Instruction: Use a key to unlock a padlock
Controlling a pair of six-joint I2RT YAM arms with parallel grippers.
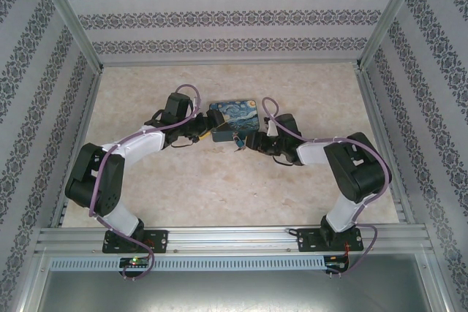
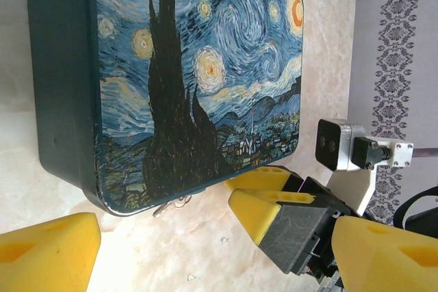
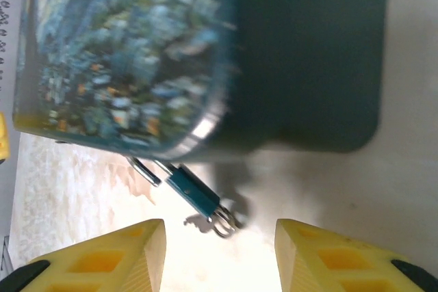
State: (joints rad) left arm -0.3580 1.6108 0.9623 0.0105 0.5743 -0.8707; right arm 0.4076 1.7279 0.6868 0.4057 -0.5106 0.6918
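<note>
- my right fingers (image 3: pixel 219 232), yellow wedge-shaped pads, stand well apart with nothing between them; the gap is lined up on the lock.
- just beyond them is the small teal-blue rectangular metal padlock (image 3: pixel 195 193), at the middle of the tin's front side, with its thin silvery shackle (image 3: pixel 144 169) hooked at the tin's rim.
- at the padlock's free end sits the tiny silvery metal key (image 3: pixel 223 222), ending in a wire loop. it is blurred, so i cannot tell whether it is fully seated in the keyhole.
- i judge the key light, stiff, smooth and very thin, so it may slip or twist between broad pads. i would take it across its flat faces near the loop end.
- the padlock looks light and free to swing on its shackle. it would likely turn along with the key unless its body is pinned.
- my left fingers (image 2: pixel 215 237) are also spread apart and empty, on the other side of the lock. from there i see the right fingers just beside the tin.
- the large blue swirl-painted rectangular tin (image 2: pixel 205 66) stands right behind the lock. its dark wall shuts off any approach from the far side, and i expect it to slide if pushed.
- both arms crowd one small spot, so my fingers bumping each other is the main risk.
- the pale marbled tabletop (image 1: pixel 219 195) lies around, with the patterned walls (image 1: pixel 234 20) well apart.
</note>
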